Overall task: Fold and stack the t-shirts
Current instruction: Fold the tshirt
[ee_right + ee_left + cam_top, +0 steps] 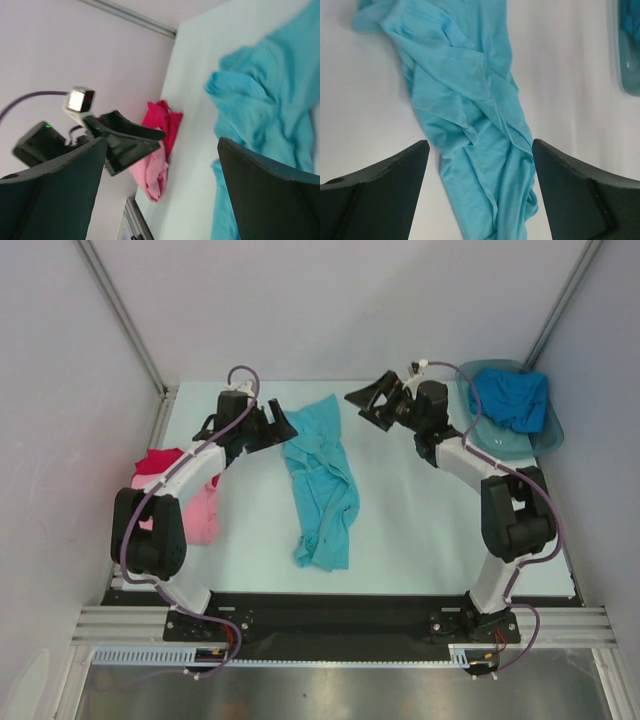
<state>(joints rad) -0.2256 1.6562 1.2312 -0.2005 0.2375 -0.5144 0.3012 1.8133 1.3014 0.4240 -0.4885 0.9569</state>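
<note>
Our left gripper [284,428] and right gripper [361,408] open, empty | turquoise t-shirt [322,480] twisted at bench centre | risk: pinching bunched folds, we may drag several layers together

Turquoise first: the turquoise t-shirt [320,485] is one plain colour with no print, only darker shading in its creases. The red t-shirt [158,460] comes through a strong crimson, and the pink t-shirt [203,515] is a plain bubblegum pink. The deeper blue t-shirt [510,398] shows a richer, more saturated blue than the greyish-teal translucent tub [548,435]. The table [420,530] reads very pale, near-white with a hint of mint. The left gripper [480,144] and right gripper [162,141] are matt black. The left arm [150,530] and right arm [515,515] mix black and white, with purple cables [243,373]. The walls [330,300] are pale lilac-grey. One tiny green light [46,125] glows.
</note>
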